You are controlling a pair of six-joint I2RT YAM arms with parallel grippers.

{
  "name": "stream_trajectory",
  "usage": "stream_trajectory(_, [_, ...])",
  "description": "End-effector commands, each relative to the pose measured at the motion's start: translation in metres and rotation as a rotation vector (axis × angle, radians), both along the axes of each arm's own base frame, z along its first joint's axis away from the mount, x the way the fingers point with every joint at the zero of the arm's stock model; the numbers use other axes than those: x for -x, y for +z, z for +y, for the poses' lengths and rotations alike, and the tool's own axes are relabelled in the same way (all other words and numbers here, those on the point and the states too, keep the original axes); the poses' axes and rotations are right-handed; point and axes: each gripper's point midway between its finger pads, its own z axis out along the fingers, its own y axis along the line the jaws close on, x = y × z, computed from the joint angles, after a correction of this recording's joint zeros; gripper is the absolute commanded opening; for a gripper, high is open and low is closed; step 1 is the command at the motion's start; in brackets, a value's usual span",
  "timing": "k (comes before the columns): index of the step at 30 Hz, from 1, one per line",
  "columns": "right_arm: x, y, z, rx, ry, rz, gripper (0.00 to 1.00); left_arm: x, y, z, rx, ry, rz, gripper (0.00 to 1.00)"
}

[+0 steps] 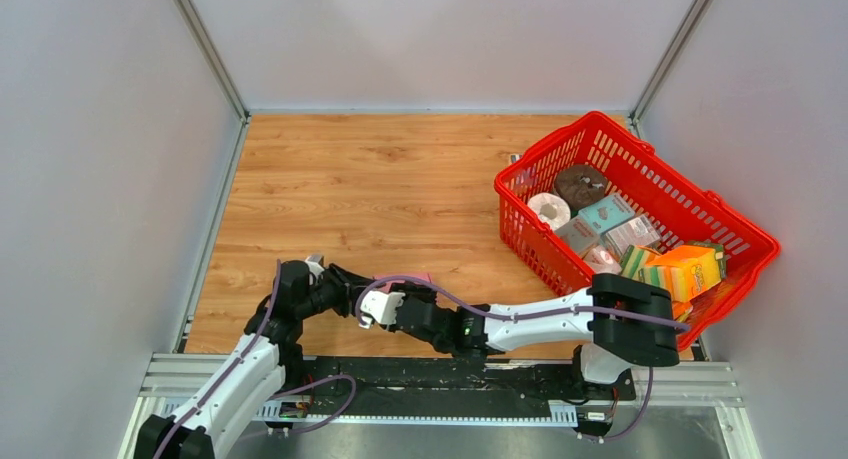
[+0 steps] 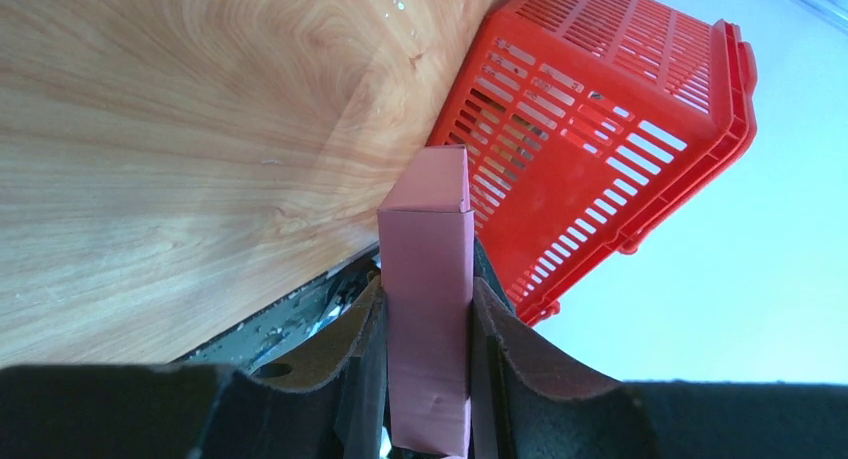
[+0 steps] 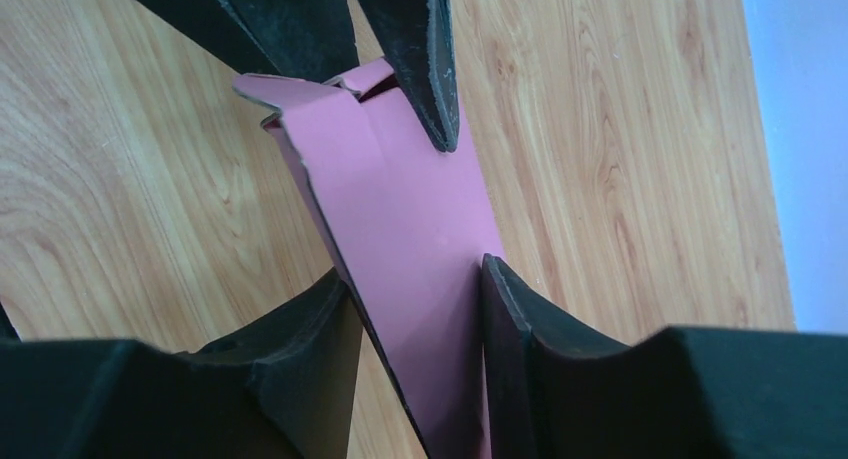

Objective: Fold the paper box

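Observation:
The pink paper box (image 2: pixel 430 219) is folded into a narrow, long shape and held off the wooden table between both grippers. My left gripper (image 2: pixel 427 299) is shut on one end of it, with a finger pressed on each side. My right gripper (image 3: pixel 415 279) is shut on the other end (image 3: pixel 400 199), and the left gripper's fingers (image 3: pixel 420 49) pinch the far end in that view. In the top view the two grippers, left (image 1: pixel 338 283) and right (image 1: pixel 372 305), meet near the table's front left. Only a pink sliver of the box (image 1: pixel 420 277) shows there.
A red plastic basket (image 1: pixel 640 144) with packaged goods stands at the right of the table and also shows in the left wrist view (image 2: pixel 600 129). White walls close in the left, back and right. A black rail (image 1: pixel 420 374) runs along the front edge.

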Motion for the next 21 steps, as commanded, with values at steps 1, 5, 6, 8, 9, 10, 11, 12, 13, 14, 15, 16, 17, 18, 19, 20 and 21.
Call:
stream_trajectory(1, [-0.009, 0.026, 0.009, -0.105, -0.057, -0.070, 0.40, 0.003, 0.005, -0.002, 0.018, -0.013, 0.016, 0.33])
stream_trajectory(5, [-0.011, 0.026, 0.006, -0.108, -0.084, -0.078, 0.32, 0.005, 0.004, 0.001, -0.045, -0.039, -0.023, 0.43])
stream_trajectory(6, [-0.011, 0.025, 0.005, -0.105, -0.089, -0.077, 0.31, 0.002, 0.010, 0.002, -0.066, -0.035, -0.055, 0.48])
stream_trajectory(8, [-0.011, 0.023, 0.001, -0.097, -0.098, -0.072, 0.29, 0.002, 0.009, 0.008, -0.138, -0.042, -0.101, 0.56])
stream_trajectory(9, [-0.010, 0.021, 0.000, -0.100, -0.102, -0.062, 0.29, -0.001, 0.016, 0.009, -0.157, -0.041, -0.136, 0.66])
stream_trajectory(10, [-0.009, 0.018, -0.003, -0.087, -0.102, -0.057, 0.29, -0.001, 0.019, 0.011, -0.177, -0.037, -0.165, 0.71])
stream_trajectory(11, [-0.009, 0.019, -0.004, -0.089, -0.105, -0.054, 0.29, 0.000, 0.014, 0.016, -0.220, -0.034, -0.168, 0.72])
stream_trajectory(12, [-0.008, 0.017, -0.006, -0.088, -0.112, -0.042, 0.29, -0.002, 0.018, 0.017, -0.234, -0.027, -0.192, 0.73])
stream_trajectory(13, [-0.007, 0.014, -0.009, -0.073, -0.112, -0.033, 0.29, -0.003, 0.022, 0.019, -0.246, -0.022, -0.220, 0.73])
stream_trajectory(14, [-0.005, 0.014, -0.011, -0.076, -0.114, -0.021, 0.29, -0.003, 0.017, 0.025, -0.300, -0.019, -0.229, 0.73])
stream_trajectory(15, [-0.003, 0.012, -0.012, -0.075, -0.106, -0.002, 0.29, -0.004, 0.022, 0.028, -0.329, -0.014, -0.253, 0.73])
stream_trajectory(16, [0.000, 0.006, -0.017, -0.061, -0.117, 0.027, 0.29, -0.005, 0.024, 0.032, -0.366, -0.012, -0.276, 0.74])
stream_trajectory(17, [0.001, 0.006, -0.018, -0.062, -0.123, 0.043, 0.29, -0.005, 0.019, 0.042, -0.456, -0.019, -0.307, 0.74])
stream_trajectory(18, [0.004, 0.001, -0.019, -0.053, -0.118, 0.074, 0.30, -0.008, 0.026, 0.047, -0.502, -0.015, -0.348, 0.74])
stream_trajectory(19, [0.009, -0.009, -0.027, -0.017, -0.129, 0.131, 0.31, -0.009, 0.028, 0.052, -0.545, -0.010, -0.368, 0.72])
stream_trajectory(20, [0.011, -0.011, -0.027, -0.013, -0.126, 0.170, 0.31, -0.011, 0.027, 0.059, -0.615, -0.025, -0.413, 0.68])
stream_trajectory(21, [0.017, -0.018, -0.025, -0.009, -0.100, 0.250, 0.32, -0.013, 0.034, 0.060, -0.639, -0.038, -0.466, 0.65])
